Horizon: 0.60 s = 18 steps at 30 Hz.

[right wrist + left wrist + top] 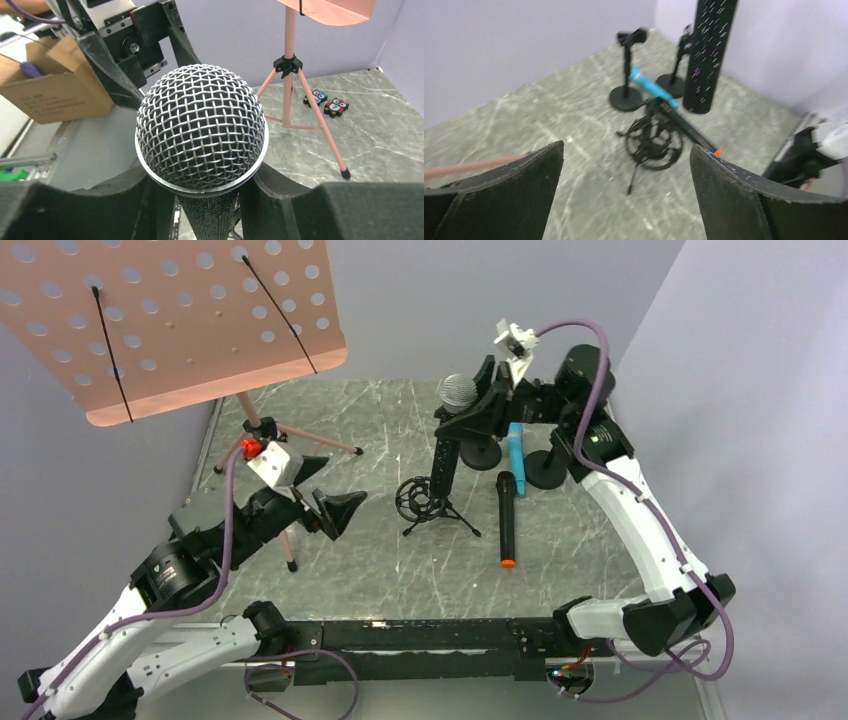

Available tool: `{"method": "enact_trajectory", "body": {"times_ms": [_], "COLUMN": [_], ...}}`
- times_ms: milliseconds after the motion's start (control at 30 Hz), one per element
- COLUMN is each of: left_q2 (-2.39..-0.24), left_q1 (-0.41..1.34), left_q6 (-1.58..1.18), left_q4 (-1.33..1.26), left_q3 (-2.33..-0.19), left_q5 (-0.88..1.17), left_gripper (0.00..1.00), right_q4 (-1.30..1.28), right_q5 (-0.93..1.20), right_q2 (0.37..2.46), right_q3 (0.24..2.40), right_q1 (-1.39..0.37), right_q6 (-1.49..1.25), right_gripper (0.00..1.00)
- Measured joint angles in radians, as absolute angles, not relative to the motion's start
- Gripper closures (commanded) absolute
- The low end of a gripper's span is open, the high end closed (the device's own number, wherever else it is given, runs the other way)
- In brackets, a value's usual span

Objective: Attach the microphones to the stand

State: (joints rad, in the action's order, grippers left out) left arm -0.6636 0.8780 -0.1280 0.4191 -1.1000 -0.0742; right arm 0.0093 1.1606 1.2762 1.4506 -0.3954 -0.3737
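Note:
My right gripper is shut on the black microphone just under its silver mesh head. The microphone stands upright, and its speckled body reaches down beside the ring-shaped tripod stand. The blue microphone lies between two round-base stands. An all-black microphone with an orange end lies flat on the table, right of the tripod stand. My left gripper is open, holds nothing and hangs left of that stand.
A pink music stand rises at the back left, and its tripod legs spread close to my left arm. Two small owl blocks lie beyond it. A cardboard box sits off the table.

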Motion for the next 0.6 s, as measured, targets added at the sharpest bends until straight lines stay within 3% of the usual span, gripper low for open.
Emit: {"method": "enact_trajectory", "body": {"times_ms": [300,600], "left_q2": [-0.570,-0.565], "left_q1": [0.873,0.873], "left_q6": [0.014,0.042], "left_q4": [0.472,0.452], "left_q3": [-0.823,-0.677], "left_q5": [-0.236,-0.271], "left_gripper": [0.01,0.01], "right_q4": [-0.370,-0.479], "right_q5": [1.033,0.968], "right_q2": [1.443,1.502], "right_q3": [1.664,1.674], "right_q1": [-0.625,-0.635], "right_q6": [0.049,0.192], "right_gripper": [0.87,0.87]}}
